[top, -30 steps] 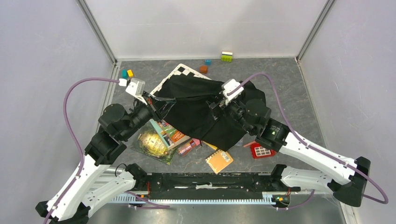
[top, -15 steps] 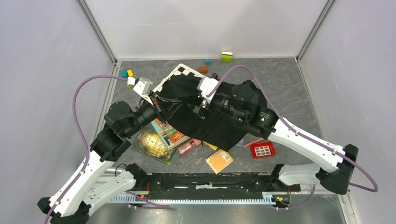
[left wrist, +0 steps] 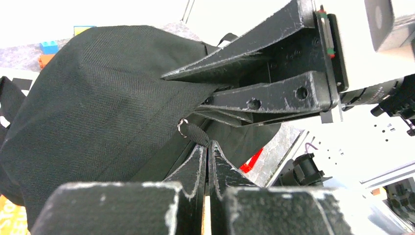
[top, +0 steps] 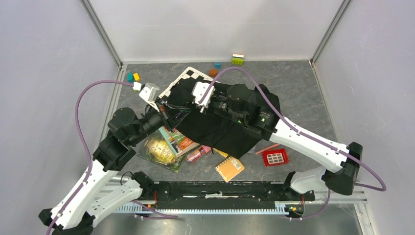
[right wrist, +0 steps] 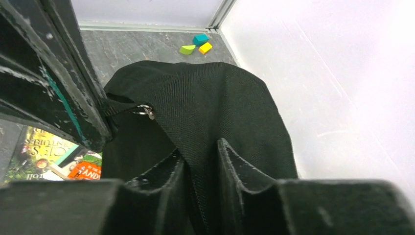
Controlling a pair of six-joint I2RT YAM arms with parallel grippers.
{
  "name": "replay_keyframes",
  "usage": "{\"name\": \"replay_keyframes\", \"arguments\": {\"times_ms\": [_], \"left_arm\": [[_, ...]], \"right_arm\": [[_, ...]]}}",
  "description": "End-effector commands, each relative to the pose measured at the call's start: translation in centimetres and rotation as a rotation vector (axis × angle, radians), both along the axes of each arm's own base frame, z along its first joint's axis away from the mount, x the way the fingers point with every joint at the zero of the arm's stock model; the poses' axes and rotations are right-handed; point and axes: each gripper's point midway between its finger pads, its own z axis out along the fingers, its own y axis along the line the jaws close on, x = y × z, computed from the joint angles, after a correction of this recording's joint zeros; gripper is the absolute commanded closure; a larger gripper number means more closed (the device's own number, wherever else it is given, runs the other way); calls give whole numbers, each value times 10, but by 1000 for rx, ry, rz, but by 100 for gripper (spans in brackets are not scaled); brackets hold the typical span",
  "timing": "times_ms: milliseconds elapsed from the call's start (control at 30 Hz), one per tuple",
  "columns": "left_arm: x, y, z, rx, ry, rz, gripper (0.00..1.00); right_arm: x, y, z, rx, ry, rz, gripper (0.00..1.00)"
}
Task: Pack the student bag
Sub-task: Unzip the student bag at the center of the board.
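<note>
The bag lies slumped at the middle of the desk, between the two arms, partly over the books.

**Left gripper.** The left gripper is fully together, pinching the small zip pull tab at the bag's left end. The tab is the only part that moves the slider, so the grip sits there and not on the cloth.

**Right gripper.** The right gripper is open around a raised fold of the bag's fabric, just beside the pull tab. The cloth fills the gap between its fingers. A hold here would brace the soft shell: a limp bag would follow the slider instead of letting the zip run.

**Step in hand.** Judged from both grippers, the step is opening a zipped pocket. Whether the zip is already part open cannot be told; the wrist views show only a dark gap under the fold.

**Items not yet packed.** The books, an orange notepad and a red calculator lie on the desk on the bag's near side. The task is therefore at an early stage.

**Caution.** The fold may slip from the right gripper if the pull is not along the zip line.
</note>
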Motion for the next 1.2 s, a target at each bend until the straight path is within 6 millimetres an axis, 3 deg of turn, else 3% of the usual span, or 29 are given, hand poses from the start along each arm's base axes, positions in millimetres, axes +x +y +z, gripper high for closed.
{"name": "replay_keyframes", "arguments": {"times_ms": [0,67,233,433,900,1167], "left_arm": [[-4,8,20,-68,11,30,98],[1,14,17,-78,32,81,98],[12,25,4,-71,76,177,98],[25,42,-14,-41,122,304,98],[20,81,-59,38,189,468,98],[10,86,-97,137,236,451,98]], "right_arm": [[12,-11,41,90,-89,-104,85],[11,-22,57,171,-106,-140,100],[8,-61,91,365,-119,-260,100],[4,-94,113,492,-89,-357,100],[0,-135,126,715,-57,-471,100],[-10,-144,136,873,-33,-428,100]]}}
